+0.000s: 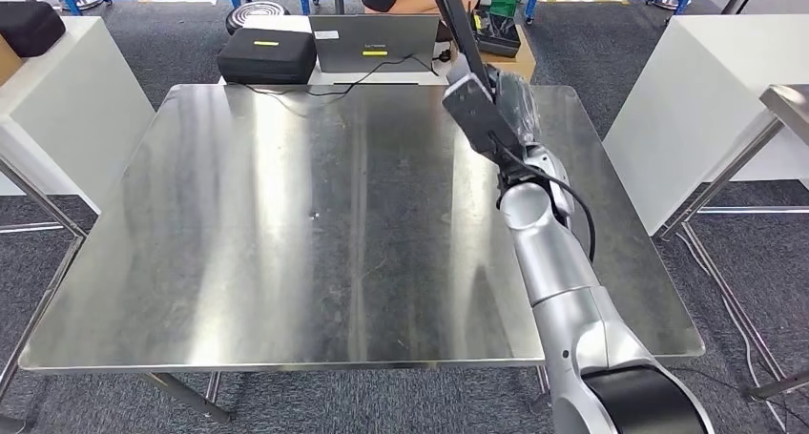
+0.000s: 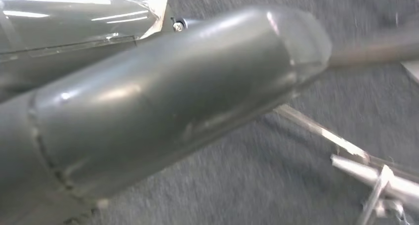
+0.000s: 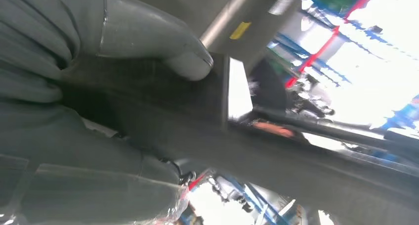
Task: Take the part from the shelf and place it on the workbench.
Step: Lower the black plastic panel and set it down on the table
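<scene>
Dark, long, flat-ended metal part (image 1: 456, 33) is clamped in the right hand (image 1: 504, 105), thumb (image 3: 163, 42) pressed on its flat face, held above the far right area of the bare steel desk (image 1: 286, 234). Left hand (image 2: 148, 116) hangs over grey carpet; its fingers are open.
</scene>
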`<move>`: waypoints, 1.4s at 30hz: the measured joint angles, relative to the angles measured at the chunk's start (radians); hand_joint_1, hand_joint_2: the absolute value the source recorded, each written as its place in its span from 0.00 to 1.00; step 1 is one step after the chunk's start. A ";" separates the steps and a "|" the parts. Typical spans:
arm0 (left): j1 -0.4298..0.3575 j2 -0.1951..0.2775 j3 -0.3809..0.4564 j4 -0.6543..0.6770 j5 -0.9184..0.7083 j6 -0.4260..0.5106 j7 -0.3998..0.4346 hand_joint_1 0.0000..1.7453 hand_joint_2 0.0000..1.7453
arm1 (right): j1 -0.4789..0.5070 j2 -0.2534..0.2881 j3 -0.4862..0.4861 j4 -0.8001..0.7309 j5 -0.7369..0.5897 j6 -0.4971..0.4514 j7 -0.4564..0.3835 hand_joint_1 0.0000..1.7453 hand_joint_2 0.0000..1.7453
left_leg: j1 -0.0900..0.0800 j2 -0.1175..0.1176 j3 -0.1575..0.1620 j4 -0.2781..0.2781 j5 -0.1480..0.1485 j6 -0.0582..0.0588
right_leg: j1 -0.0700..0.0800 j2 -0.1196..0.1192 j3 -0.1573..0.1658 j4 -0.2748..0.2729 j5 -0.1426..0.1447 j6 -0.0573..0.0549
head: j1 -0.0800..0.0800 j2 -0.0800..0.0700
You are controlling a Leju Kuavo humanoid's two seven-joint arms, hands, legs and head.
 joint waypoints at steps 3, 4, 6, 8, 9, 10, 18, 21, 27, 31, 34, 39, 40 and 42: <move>-0.011 -0.002 0.008 -0.018 0.009 -0.011 0.000 0.00 0.00 | -0.041 0.028 0.002 0.002 0.018 -0.002 -0.004 1.00 1.00 | 0.011 0.024 -0.083 0.155 -0.052 -0.026 | -0.018 -0.016 0.041 0.006 0.031 -0.019 | -0.005 0.000; -0.011 -0.002 0.012 -0.023 0.011 -0.013 0.000 0.00 0.00 | -0.045 0.035 0.003 0.002 0.026 0.005 0.005 1.00 1.00 | 0.021 0.027 -0.117 0.193 -0.098 -0.038 | -0.023 -0.020 0.051 0.008 0.034 -0.019 | -0.007 0.000; -0.009 -0.001 0.019 -0.026 0.012 -0.014 0.000 0.00 0.00 | -0.047 0.043 0.004 -0.003 0.042 0.025 0.033 1.00 1.00 | 0.043 0.031 -0.175 0.209 -0.188 -0.061 | -0.035 -0.021 0.064 0.012 0.016 -0.010 | -0.007 0.000; -0.007 0.000 0.023 -0.027 0.008 -0.015 0.000 0.00 0.00 | -0.047 0.048 0.006 -0.010 0.056 0.035 0.050 1.00 1.00 | 0.063 0.036 -0.201 0.137 -0.178 -0.086 | -0.051 -0.020 0.075 0.019 -0.006 0.007 | -0.007 0.000; -0.005 0.001 0.023 -0.028 0.006 -0.017 0.000 0.00 0.00 | -0.046 0.050 0.006 -0.012 0.062 0.038 0.055 1.00 1.00 | 0.073 0.044 -0.205 0.085 -0.113 -0.100 | -0.058 -0.020 0.079 0.025 -0.020 0.018 | -0.008 0.000; -0.001 -0.001 0.025 -0.029 0.004 -0.020 0.000 0.00 0.00 | -0.045 0.051 0.007 -0.013 0.067 0.038 0.059 1.00 1.00 | 0.077 0.054 -0.210 0.041 -0.039 -0.109 | -0.062 -0.021 0.083 0.037 -0.035 0.030 | -0.010 0.000; 0.015 -0.001 0.034 -0.032 0.002 -0.033 0.000 0.00 0.00 | -0.067 0.046 0.031 0.033 0.224 0.068 0.187 1.00 1.00 | 0.065 0.038 -0.220 0.013 0.059 -0.046 | -0.065 -0.034 -0.020 0.192 -0.099 0.059 | 0.003 0.000; 0.017 -0.001 0.037 -0.034 0.007 -0.024 0.000 0.00 0.00 | -0.083 0.045 0.044 0.106 0.287 0.082 0.251 1.00 1.00 | 0.053 0.023 -0.208 0.012 0.044 -0.026 | -0.051 -0.033 -0.160 0.376 -0.120 0.050 | 0.005 0.000; 0.033 -0.017 0.054 -0.052 0.028 0.016 0.000 0.00 0.00 | -0.104 0.043 0.063 0.229 0.362 0.107 0.340 1.00 1.00 | 0.013 0.000 -0.158 0.010 -0.003 -0.010 | 0.012 -0.031 -0.101 0.091 0.063 -0.003 | 0.001 0.000; 0.049 -0.020 0.071 -0.076 0.033 0.058 -0.001 0.00 0.00 | -0.111 0.044 0.079 0.290 0.410 0.129 0.395 1.00 1.00 | 0.012 0.003 -0.159 0.019 -0.030 -0.020 | 0.005 -0.032 -0.080 0.058 0.052 -0.012 | -0.001 0.000; 0.056 -0.020 0.078 -0.081 0.031 0.068 -0.001 0.00 0.00 | -0.111 0.045 0.088 0.321 0.419 0.132 0.404 1.00 1.00 | 0.026 0.023 -0.246 0.168 -0.103 -0.049 | -0.005 -0.035 -0.068 0.052 0.044 -0.024 | -0.006 0.000; 0.059 -0.022 0.084 -0.089 0.037 0.121 -0.001 0.00 1.00 | -0.103 0.049 0.102 0.361 0.444 0.147 0.431 0.00 0.00 | 0.061 0.036 -0.313 0.196 -0.047 -0.086 | -0.013 -0.040 -0.065 0.063 0.032 -0.016 | -0.006 0.000; 0.058 -0.024 0.087 -0.091 0.044 0.145 -0.001 0.00 0.75 | -0.103 0.052 0.105 0.366 0.453 0.150 0.439 0.00 0.00 | 0.065 0.036 -0.286 0.134 -0.013 -0.090 | -0.015 -0.040 -0.067 0.071 0.028 -0.009 | -0.006 0.000; 0.054 -0.028 0.093 -0.091 0.058 0.194 0.000 0.00 0.25 | -0.101 0.063 0.109 0.375 0.471 0.151 0.449 0.00 0.00 | 0.066 0.036 -0.242 0.053 0.022 -0.079 | -0.013 -0.040 -0.072 0.086 0.019 0.003 | -0.005 0.000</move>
